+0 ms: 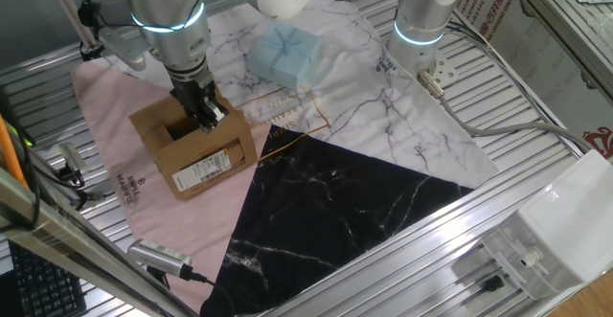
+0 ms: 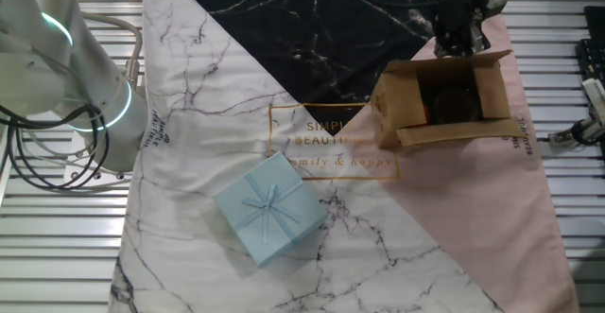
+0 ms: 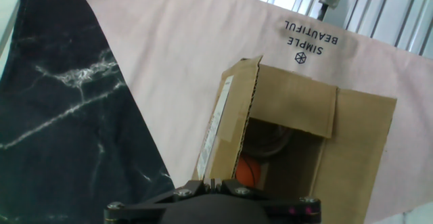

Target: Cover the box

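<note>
The box point(image 1: 196, 154) is a small brown carton with a white label on its long side, standing on the pink part of the cloth. Its top is open and something orange point(image 3: 247, 171) lies inside. One flap point(image 3: 298, 109) leans partly over the opening, and the labelled flap point(image 3: 220, 129) stands up. My gripper point(image 1: 206, 114) is shut and hovers at the box's top edge by the labelled side. The other fixed view shows the gripper point(image 2: 456, 31) at the far rim of the box point(image 2: 444, 100). In the hand view the gripper point(image 3: 213, 182) has its tips pressed together beside the flap edge.
A pale blue gift package point(image 1: 287, 54) rests on the white marble cloth, also visible as the package point(image 2: 269, 209) from the other side. A second robot arm point(image 1: 421, 20) stands at the back. Cables and a cylindrical device point(image 1: 158, 255) lie at the table's left edge.
</note>
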Controlling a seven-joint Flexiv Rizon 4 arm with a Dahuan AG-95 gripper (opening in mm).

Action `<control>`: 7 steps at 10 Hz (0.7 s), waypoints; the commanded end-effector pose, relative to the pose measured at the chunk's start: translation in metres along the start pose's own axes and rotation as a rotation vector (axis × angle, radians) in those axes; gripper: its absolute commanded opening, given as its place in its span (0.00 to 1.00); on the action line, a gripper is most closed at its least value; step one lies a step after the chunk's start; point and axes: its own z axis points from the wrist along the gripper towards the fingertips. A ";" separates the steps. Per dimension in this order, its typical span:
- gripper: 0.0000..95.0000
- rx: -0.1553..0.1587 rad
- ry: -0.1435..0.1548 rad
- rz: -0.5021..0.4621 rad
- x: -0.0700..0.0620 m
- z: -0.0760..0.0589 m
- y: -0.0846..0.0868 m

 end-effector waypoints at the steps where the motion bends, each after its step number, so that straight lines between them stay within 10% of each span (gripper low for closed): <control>1: 0.00 0.002 -0.001 -0.002 0.001 0.000 -0.001; 7: 0.00 -0.004 -0.007 -0.014 0.005 0.002 -0.008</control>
